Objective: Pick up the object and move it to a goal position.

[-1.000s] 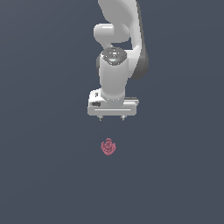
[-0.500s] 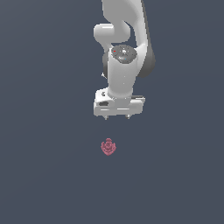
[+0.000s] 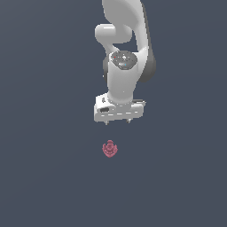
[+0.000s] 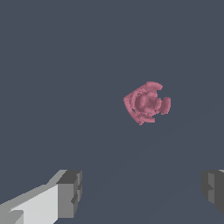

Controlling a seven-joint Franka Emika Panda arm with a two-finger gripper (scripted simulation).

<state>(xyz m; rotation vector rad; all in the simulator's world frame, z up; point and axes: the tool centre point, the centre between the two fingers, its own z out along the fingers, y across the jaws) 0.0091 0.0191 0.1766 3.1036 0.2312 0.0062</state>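
1. The object (image 3: 110, 149) is a small pinkish-red lump with ridged, rosette-like folds. It lies alone on the plain dark grey-blue surface (image 3: 44, 168), whose edges and corners are not visible in either view.
2. In the wrist view the object (image 4: 146, 103) sits clear of both fingertips (image 4: 70, 193), touching neither.
3. The tool (image 3: 117, 121) hangs above the object with a clear gap between them. In the exterior view the object lies slightly toward the exterior view's left of the tool's midline.
4. The tool's fingers stand wide apart and hold nothing. Only short finger stubs show below the white hand body in the exterior view.
5. The white arm (image 3: 126, 48) rises from the tool toward the top of the exterior view; the wrist is tilted slightly.
6. No goal marker can be made out on the surface.
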